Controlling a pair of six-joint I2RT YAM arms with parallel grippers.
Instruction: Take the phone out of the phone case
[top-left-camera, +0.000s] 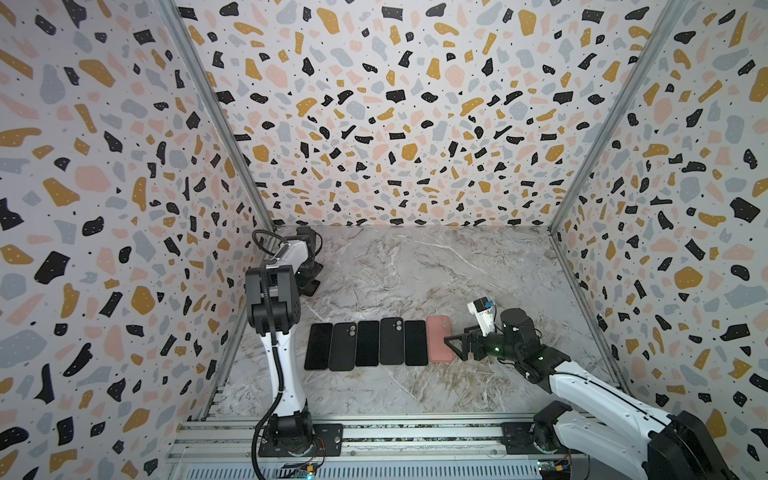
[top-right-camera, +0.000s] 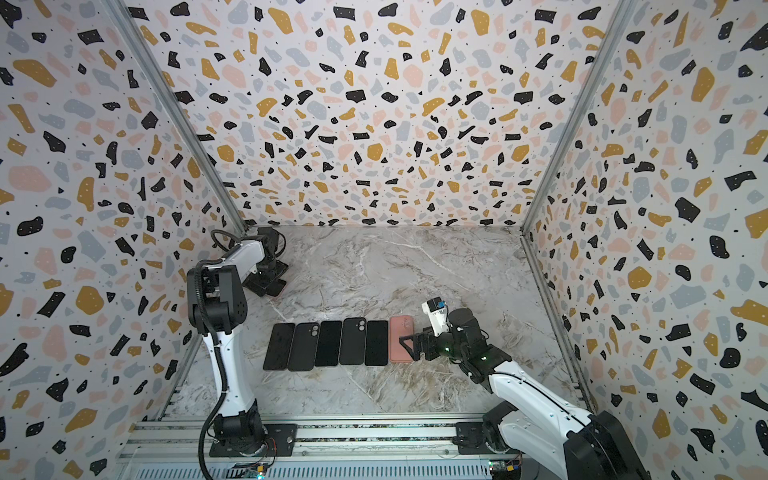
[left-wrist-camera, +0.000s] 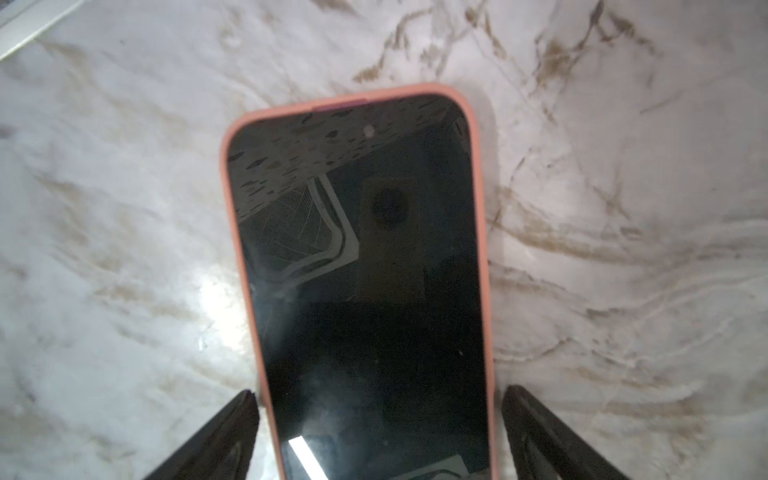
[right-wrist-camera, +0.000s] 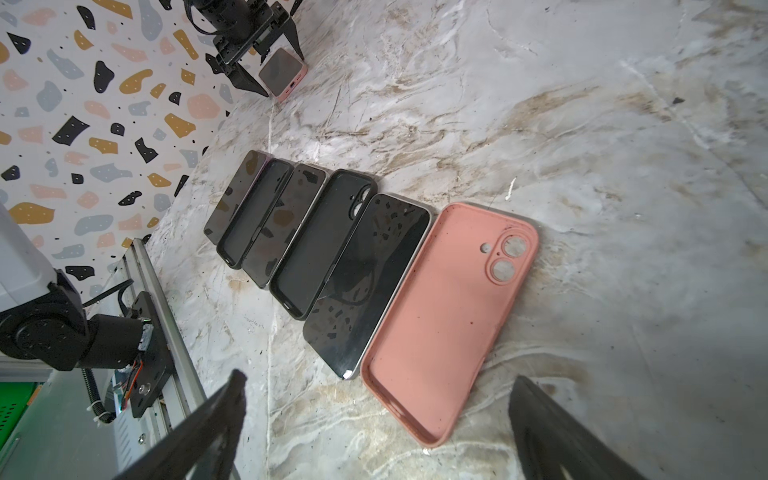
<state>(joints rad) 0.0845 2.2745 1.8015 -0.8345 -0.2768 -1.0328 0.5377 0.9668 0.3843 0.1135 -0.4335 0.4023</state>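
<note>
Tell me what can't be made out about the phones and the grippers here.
- Cased phone: one end is cut off by the left wrist picture's edge; in both top views the left arm covers most of it.
- Right gripper: right wrist view's edge cuts off all but the fingertips.
</note>
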